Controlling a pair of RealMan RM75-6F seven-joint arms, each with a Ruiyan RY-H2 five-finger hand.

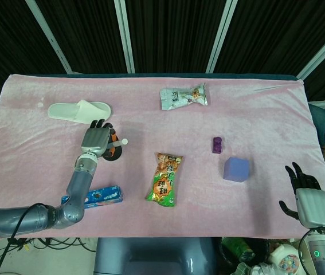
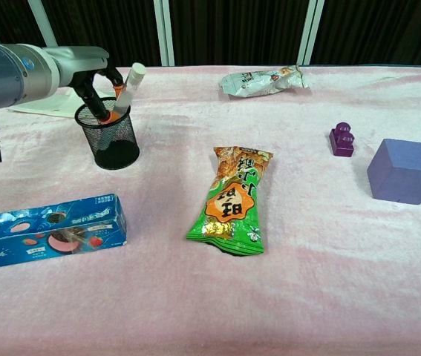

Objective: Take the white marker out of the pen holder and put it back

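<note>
Left hand above the black mesh holder, fingers gripping the white marker, which stands tilted inside the holder; right hand at table edge, empty, fingers spread.

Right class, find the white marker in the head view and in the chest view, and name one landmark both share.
Head view: the white marker lies left of centre, beside the left hand, poking right from the pen holder.
Chest view: the white marker is upper left, leaning out of the black mesh pen holder.
Shared landmark: the green snack packet, lower right of the holder in both.
</note>
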